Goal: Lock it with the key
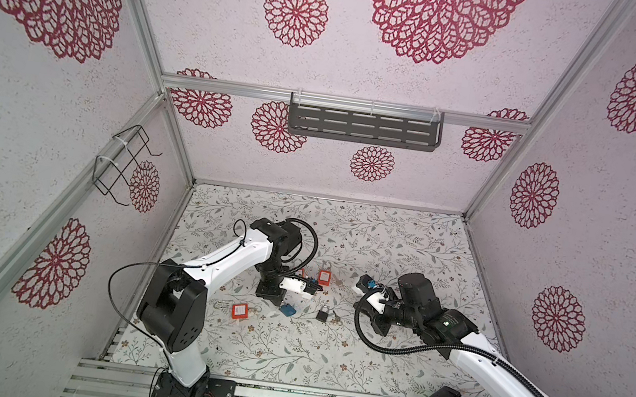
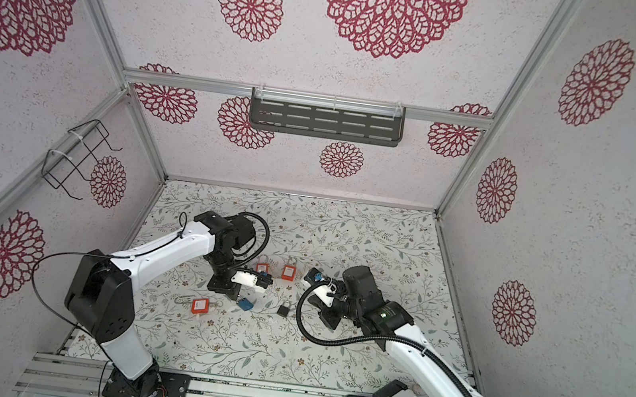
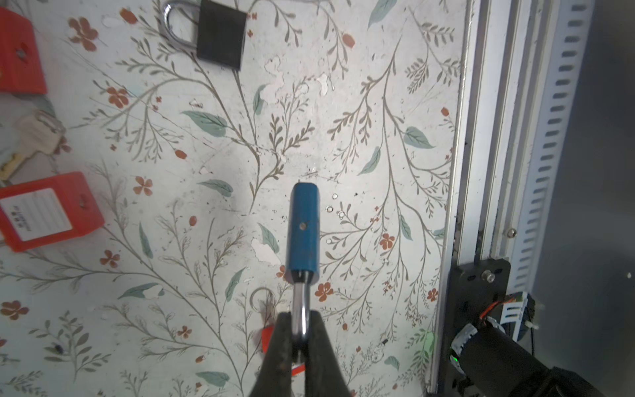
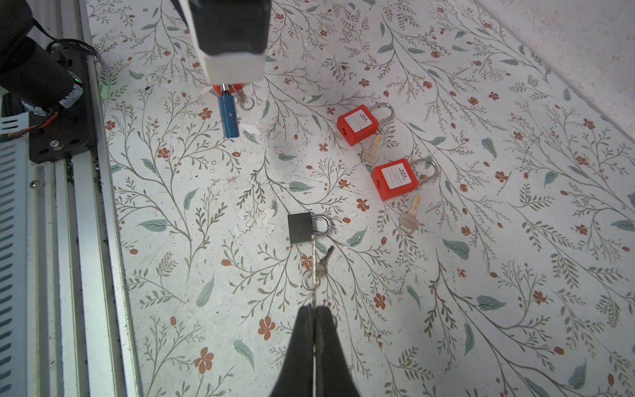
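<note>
Left gripper (image 3: pixel 299 330) is clamped on the shackle of the blue padlock (image 3: pixel 304 227), over the middle of the tabletop. Right gripper (image 4: pixel 314 312) is pinched tight on a thin key (image 4: pixel 313 297), seen edge-on, well apart from that padlock. A black padlock (image 4: pixel 300 227) lies between them. Two red padlocks (image 4: pixel 357 125) (image 4: pixel 395 178) lie farther back, and there is bare room beyond them toward the back edge.

The blue padlock (image 3: pixel 304 230) has a narrow blue body and a silver shackle (image 3: pixel 299 306), seen edge-on. The left gripper (image 3: pixel 300 319) pinches the shackle, and the body points away from the fingers. The padlock sits over the middle of the table (image 1: pixel 329 355), a little toward its left edge. Whether the shackle is latched cannot be told. The key (image 4: pixel 314 299) shows only as a thin silver blade, edge-on, sticking out from between the closed fingers of the right gripper (image 4: pixel 314 311).
</note>
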